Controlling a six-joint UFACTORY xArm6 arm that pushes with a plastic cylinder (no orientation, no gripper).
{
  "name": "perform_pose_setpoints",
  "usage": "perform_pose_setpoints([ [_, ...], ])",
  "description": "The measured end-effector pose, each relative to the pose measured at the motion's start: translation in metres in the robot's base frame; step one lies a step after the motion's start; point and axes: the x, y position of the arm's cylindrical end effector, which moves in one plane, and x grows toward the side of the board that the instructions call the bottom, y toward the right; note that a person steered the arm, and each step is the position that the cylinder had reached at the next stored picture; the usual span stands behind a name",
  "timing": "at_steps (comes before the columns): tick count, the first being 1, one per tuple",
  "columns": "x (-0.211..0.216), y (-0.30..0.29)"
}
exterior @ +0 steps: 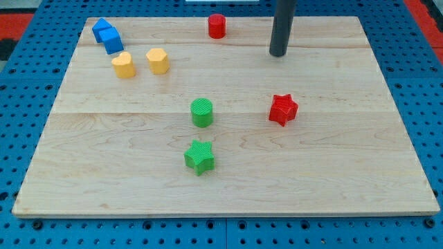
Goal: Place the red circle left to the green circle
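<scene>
The red circle (217, 25) stands near the board's top edge, about at the centre. The green circle (202, 112) stands near the middle of the board, well below the red circle. My tip (278, 52) is at the view's upper right, to the right of the red circle and slightly lower, apart from it. It touches no block.
A red star (283, 109) lies right of the green circle. A green star (199, 157) lies below it. Two yellow blocks (124, 65) (158, 61) and two blue blocks (107, 35) sit at the upper left of the wooden board (346, 180).
</scene>
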Motion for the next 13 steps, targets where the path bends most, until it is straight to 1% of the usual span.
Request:
perform_pose_setpoints([
  [1,-0.065,-0.056],
  [2,-0.075,-0.117],
  [3,-0.051,-0.167],
  [4,-0.031,-0.195],
  [5,0.009,-0.194],
  [7,0.077,-0.199],
  [8,0.089,-0.192],
  [9,0.086,-0.161],
  [13,0.085,-0.162],
])
